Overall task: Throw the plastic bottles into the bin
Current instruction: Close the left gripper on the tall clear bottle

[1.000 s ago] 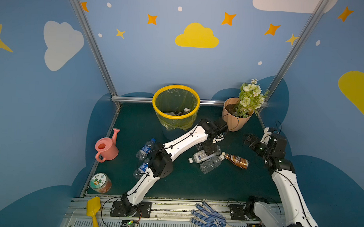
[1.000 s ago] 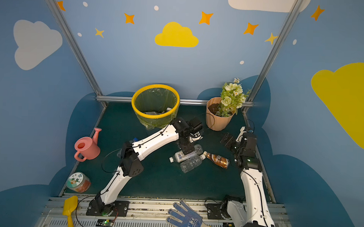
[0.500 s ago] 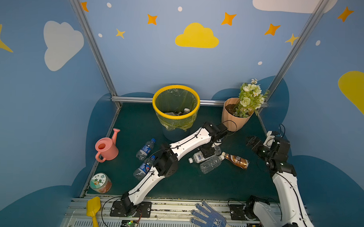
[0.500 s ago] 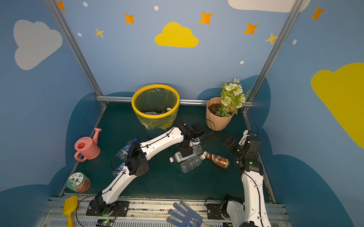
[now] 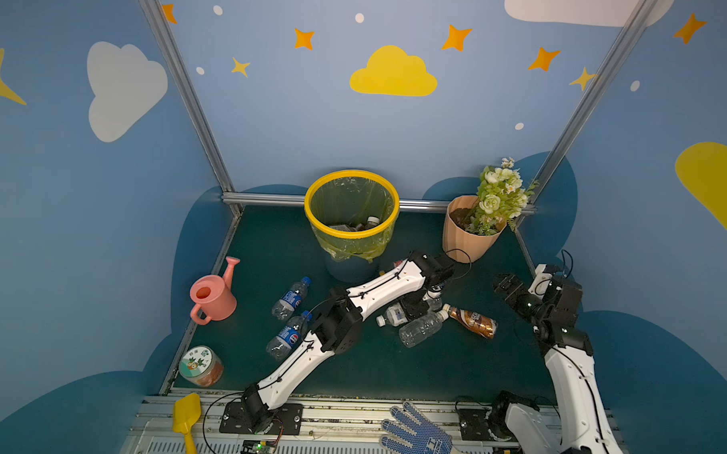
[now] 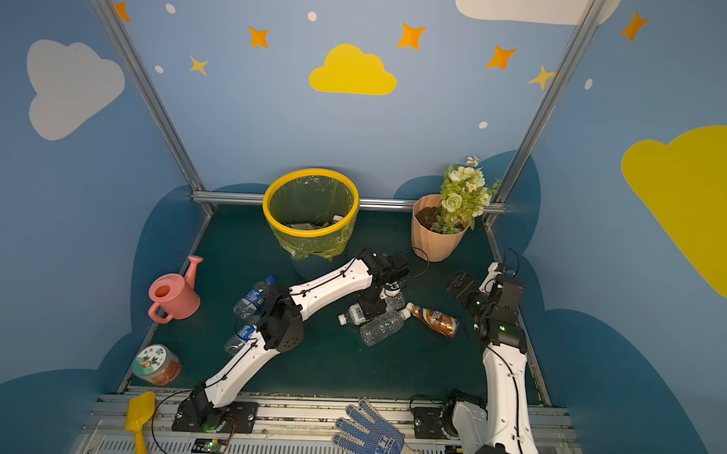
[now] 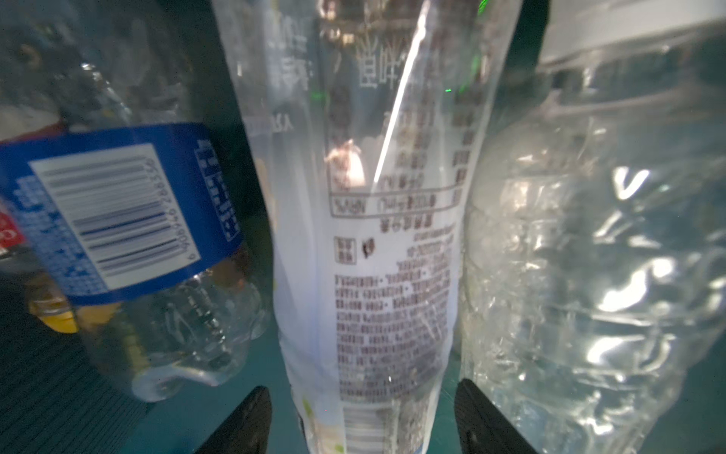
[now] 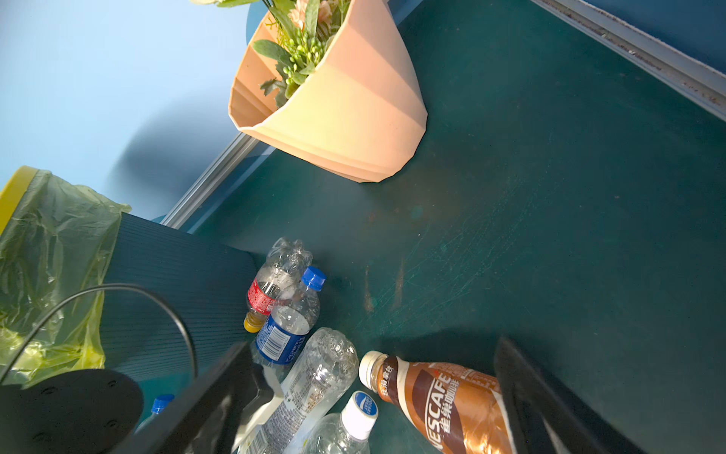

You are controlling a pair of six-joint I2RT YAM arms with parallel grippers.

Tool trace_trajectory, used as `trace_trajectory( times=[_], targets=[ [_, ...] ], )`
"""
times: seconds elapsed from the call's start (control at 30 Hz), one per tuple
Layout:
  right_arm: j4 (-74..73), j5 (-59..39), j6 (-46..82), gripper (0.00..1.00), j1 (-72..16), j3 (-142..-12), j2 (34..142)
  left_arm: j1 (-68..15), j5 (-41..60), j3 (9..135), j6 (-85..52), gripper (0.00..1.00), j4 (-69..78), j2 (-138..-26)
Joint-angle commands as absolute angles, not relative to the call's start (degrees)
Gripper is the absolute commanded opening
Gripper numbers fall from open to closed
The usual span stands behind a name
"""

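On the dark green tabletop, two clear plastic bottles with blue caps and blue labels lie at the left. The round grey-blue bin with a yellow rim and yellow liner stands at the back, some bottles already inside. In front of it the left gripper straddles a clear bottle with a white printed label, jaws parted, a sliver off each flank, not yet pinching. It looks empty: light, thin-walled, slick, apt to dent; mid-body across the label suits. A brown-labelled coffee bottle lies beside. The right gripper hangs spread and empty.
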State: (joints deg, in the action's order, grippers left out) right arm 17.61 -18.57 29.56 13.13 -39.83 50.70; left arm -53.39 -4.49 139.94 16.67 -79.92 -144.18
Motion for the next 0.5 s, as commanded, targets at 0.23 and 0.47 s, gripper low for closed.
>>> trace_trajectory(
  times=[0.23, 0.47],
  targets=[
    [17.41, -19.73, 29.36, 0.94, 14.14, -38.85, 49.05, -53.26, -2.40, 140.76, 16.39, 0.71, -80.24, -147.37],
    [17.40, -20.03, 29.44, 0.94, 14.50, -38.76, 48.87, -53.09, -1.58, 140.77, 16.35, 0.63, -80.07, -148.18]
  ],
)
